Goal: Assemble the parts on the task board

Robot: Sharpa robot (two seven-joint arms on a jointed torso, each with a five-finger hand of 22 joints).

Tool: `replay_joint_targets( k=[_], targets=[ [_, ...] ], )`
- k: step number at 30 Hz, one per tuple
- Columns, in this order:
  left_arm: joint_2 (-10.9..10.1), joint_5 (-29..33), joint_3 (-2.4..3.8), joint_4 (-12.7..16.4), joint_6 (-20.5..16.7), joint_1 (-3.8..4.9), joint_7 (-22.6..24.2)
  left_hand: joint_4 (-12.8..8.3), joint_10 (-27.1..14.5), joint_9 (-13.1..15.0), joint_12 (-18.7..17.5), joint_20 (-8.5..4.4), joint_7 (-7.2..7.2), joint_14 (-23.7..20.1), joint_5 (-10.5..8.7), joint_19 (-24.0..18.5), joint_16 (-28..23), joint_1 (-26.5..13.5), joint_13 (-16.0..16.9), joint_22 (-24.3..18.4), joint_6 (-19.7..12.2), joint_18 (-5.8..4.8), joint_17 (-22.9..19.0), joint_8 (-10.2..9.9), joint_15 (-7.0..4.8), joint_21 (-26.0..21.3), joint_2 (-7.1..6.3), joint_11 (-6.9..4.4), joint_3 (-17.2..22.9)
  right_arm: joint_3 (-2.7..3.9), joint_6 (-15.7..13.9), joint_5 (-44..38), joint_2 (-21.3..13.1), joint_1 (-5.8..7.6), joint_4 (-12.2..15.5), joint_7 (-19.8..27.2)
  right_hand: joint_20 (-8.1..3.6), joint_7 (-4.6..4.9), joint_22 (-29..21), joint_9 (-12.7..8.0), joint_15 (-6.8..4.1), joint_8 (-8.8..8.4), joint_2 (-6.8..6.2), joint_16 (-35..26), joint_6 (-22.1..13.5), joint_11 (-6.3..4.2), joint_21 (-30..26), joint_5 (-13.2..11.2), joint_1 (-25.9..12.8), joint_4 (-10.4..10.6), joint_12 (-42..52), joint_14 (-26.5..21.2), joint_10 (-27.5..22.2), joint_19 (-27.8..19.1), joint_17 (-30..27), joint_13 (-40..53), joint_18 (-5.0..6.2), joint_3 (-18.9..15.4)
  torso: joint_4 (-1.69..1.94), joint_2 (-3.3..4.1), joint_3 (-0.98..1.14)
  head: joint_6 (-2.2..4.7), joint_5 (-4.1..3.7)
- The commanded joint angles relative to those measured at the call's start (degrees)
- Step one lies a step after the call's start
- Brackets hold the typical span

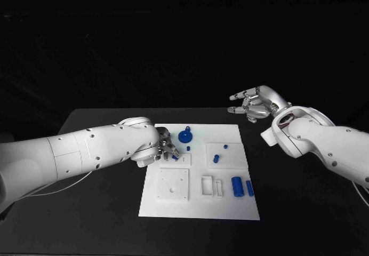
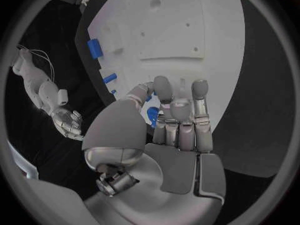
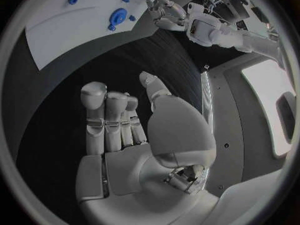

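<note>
A black table (image 1: 92,213) carries the flat white rectangular task board (image 1: 200,205). At the board's left edge, the left hand (image 1: 167,151) pinches a small blue plastic part (image 2: 152,116) just above the plate. Off the board's far right corner, the right hand (image 1: 256,104) hovers released, fingers apart, farther from the parts.

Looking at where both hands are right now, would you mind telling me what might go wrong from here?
1. The left hand pinches a small blue part at its fingertips over the task board; such a slight hold might slip, dropping the part.
2. The blue gear-shaped part stands close beside that hand, so a sideways move could knock it.
3. The right hand hovers open off the board's far corner, too far away to steady anything.
</note>
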Motion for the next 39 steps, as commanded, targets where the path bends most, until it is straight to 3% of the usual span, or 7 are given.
replay_joint_targets(
  k=[1, 17, 22, 23, 29, 39],
  targets=[
    [-0.1, -0.3, 0.03, 0.3, 1.2, -0.02, -0.2, -5.3, 2.5, 29.9, 0.1, 0.09, -5.81, 0.4, -0.18, 0.2, 0.1, 0.5, -0.1, 1.2, 11.7, -0.37, -0.1, 0.4, -0.05, 0.0, 0.83, -0.65, 4.9, 0.04, 1.0, 0.2, 0.0, 0.00, 0.0, 0.6, 0.12, 0.02, 4.8, 0.1, 0.03, -0.09, 0.00, 0.0, 0.3, 0.09, -0.2, 0.2, -0.5, 0.0, -0.1, -0.2, -0.4, 2.5, 0.0, -0.1, 1.11, 0.3, 0.00, 0.02, 0.00, -0.06, 0.00],
    [-0.1, -0.3, 0.03, 0.4, 1.7, -0.06, -0.1, -5.2, 2.5, 28.6, 0.1, 0.15, -5.78, 0.3, -0.88, 0.2, 0.1, 0.6, -0.4, 1.2, 11.8, -0.37, -0.3, 0.4, 0.00, -0.1, 0.97, -0.62, 4.7, 0.04, 1.4, 0.3, 0.0, -0.01, 0.0, 0.6, 0.12, 0.03, 4.8, 0.0, 0.03, -0.11, 0.02, 0.0, 0.3, 0.08, -0.2, 0.3, -0.5, -0.1, -0.1, -0.2, -0.4, 2.5, 0.0, -0.1, 1.10, 0.3, -0.07, 0.06, 0.08, -0.29, -0.21],
    [-0.1, -0.3, 0.03, 0.3, 2.0, -0.06, -0.2, -5.0, 2.5, 25.1, 0.0, 0.16, -5.73, 0.3, -3.03, 0.3, 0.0, 0.9, -0.5, 1.2, 12.0, -0.39, -0.5, 0.5, 0.00, -0.3, 1.31, -0.68, 4.3, 0.04, 1.4, 0.3, 0.0, -0.01, 0.0, 0.6, 0.11, 0.02, 4.8, 0.1, 0.02, -0.09, 0.06, 0.0, 0.3, 0.08, -0.1, 0.5, -0.6, -0.2, -0.1, -0.2, -0.4, 2.6, 0.0, -0.1, 1.10, 0.4, -0.05, 0.03, 0.09, -0.30, -0.39],
    [0.0, -0.3, 0.03, 0.4, 2.1, -0.06, -0.2, -5.0, 2.5, 23.3, 0.0, 0.16, -5.73, 0.3, -3.24, 0.3, 0.1, 1.1, -0.5, 1.2, 12.2, -0.42, -0.5, 0.7, 0.00, -0.3, 1.41, -0.68, 3.9, 0.04, 1.4, 0.4, 0.0, -0.01, 0.0, 0.6, 0.11, 0.02, 4.8, 0.1, 0.02, -0.09, 0.06, 0.0, 0.3, 0.08, -0.1, 0.5, -0.6, -0.2, -0.1, -0.2, -0.4, 2.6, 0.0, -0.1, 1.10, 0.4, -0.04, 0.04, 0.10, -0.36, -0.43],
    [0.1, -0.3, 0.03, 0.4, 2.3, -0.06, -0.3, -5.0, 2.6, 21.1, 0.0, 0.24, -5.60, 0.3, -5.31, 0.4, -0.1, 1.4, -0.6, 1.2, 12.2, -0.38, -0.9, 0.7, 0.06, -0.5, 1.77, -0.62, 3.5, 0.04, 1.5, 0.4, 0.0, -0.01, 0.1, 0.6, 0.11, 0.02, 4.8, 0.1, 0.02, -0.09, 0.06, 0.0, 0.3, 0.08, -0.1, 0.5, -0.6, -0.2, -0.1, -0.2, -0.4, 2.6, 0.0, -0.1, 1.10, 0.4, -0.07, 0.02, 0.11, -0.38, -0.51],
    [0.3, -0.3, 0.03, 0.4, 2.8, -0.06, -0.5, -4.9, 2.5, 19.0, -0.1, 0.24, -5.54, 0.3, -6.37, 0.4, -0.2, 1.6, -0.8, 1.2, 12.2, -0.40, -1.2, 0.7, 0.07, -0.7, 2.06, -0.57, 2.9, 0.04, 1.6, 0.5, -0.1, -0.01, 0.2, 0.7, 0.10, 0.03, 4.8, 0.1, 0.02, -0.09, 0.06, 0.0, 0.3, 0.08, -0.2, 0.6, -0.7, -0.3, -0.1, -0.2, -0.4, 2.6, 0.0, -0.1, 1.11, 0.4, -0.05, 0.03, 0.08, -0.50, -0.70]
  ],
)
